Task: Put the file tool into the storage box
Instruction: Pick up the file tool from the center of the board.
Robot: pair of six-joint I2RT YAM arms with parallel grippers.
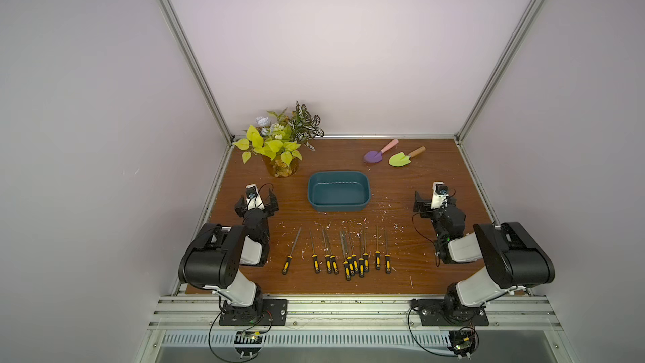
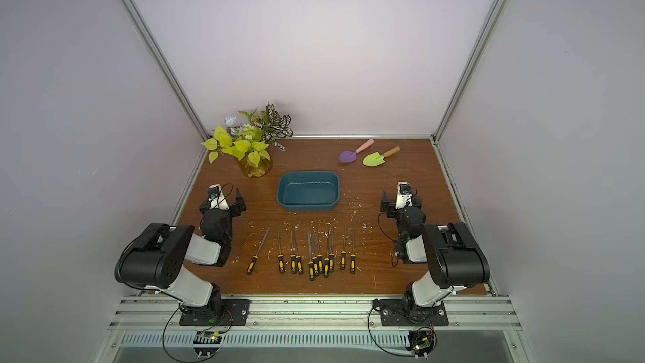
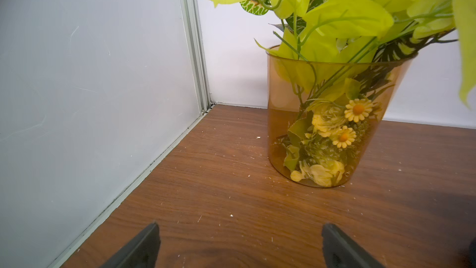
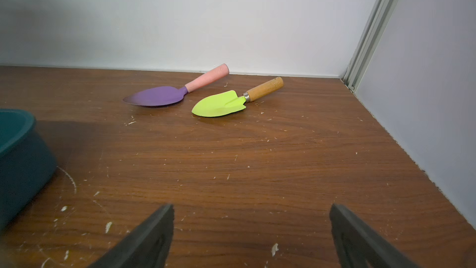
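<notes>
The storage box (image 1: 338,192) (image 2: 308,192) is a shallow dark teal tub at mid-table, with nothing in it; one corner of it (image 4: 15,155) shows in the right wrist view. Several file tools with black-and-yellow handles lie in a row nearer the front edge, the leftmost file (image 1: 292,249) (image 2: 259,249) set a little apart. My left gripper (image 1: 256,200) (image 3: 240,230) hovers left of the box, open and holding nothing. My right gripper (image 1: 434,199) (image 4: 251,210) hovers right of the box, open too, with bare wood between its fingers.
An amber vase of artificial plants (image 1: 281,165) (image 3: 329,119) stands just ahead of the left gripper, by the back left corner. A purple trowel (image 1: 375,156) (image 4: 157,96) and a green trowel (image 1: 400,158) (image 4: 219,104) lie at the back right. Walls enclose three sides.
</notes>
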